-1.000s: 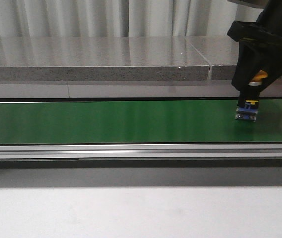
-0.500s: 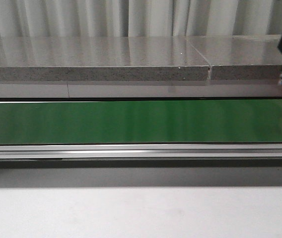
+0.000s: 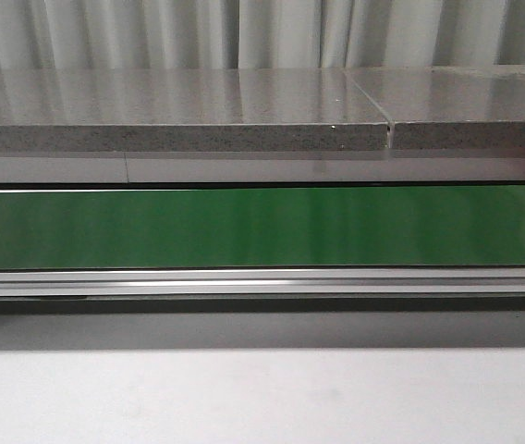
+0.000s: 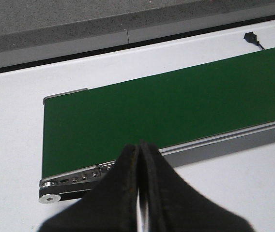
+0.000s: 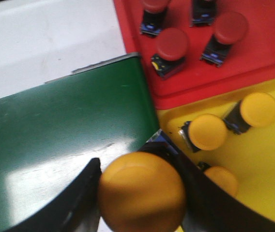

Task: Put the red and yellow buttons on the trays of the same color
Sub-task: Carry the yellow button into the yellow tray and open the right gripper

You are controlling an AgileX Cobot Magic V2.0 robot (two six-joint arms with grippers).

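Now right jaws (image 5: 140, 193) clamping a yellow button (image 5: 141, 192) beside the yellow tray (image 5: 268, 164), left jaws (image 4: 140, 193) pressed together, holding nothing.

Four red buttons (image 5: 172, 44) are counted on one red tray (image 5: 268, 53). Four yellow buttons (image 5: 207, 131) are counted: three on one yellow tray (image 5: 268, 164), one held in black fingers (image 5: 69, 198). One green conveyor belt (image 3: 262, 227) is seen.

Nothing is standing on the green conveyor belt (image 3: 244, 227), leaving its length open. Beside its end, red buttons (image 5: 172, 44) are crowding the red tray (image 5: 268, 53); yellow buttons (image 5: 208, 131) are occupying the yellow tray (image 5: 268, 179).
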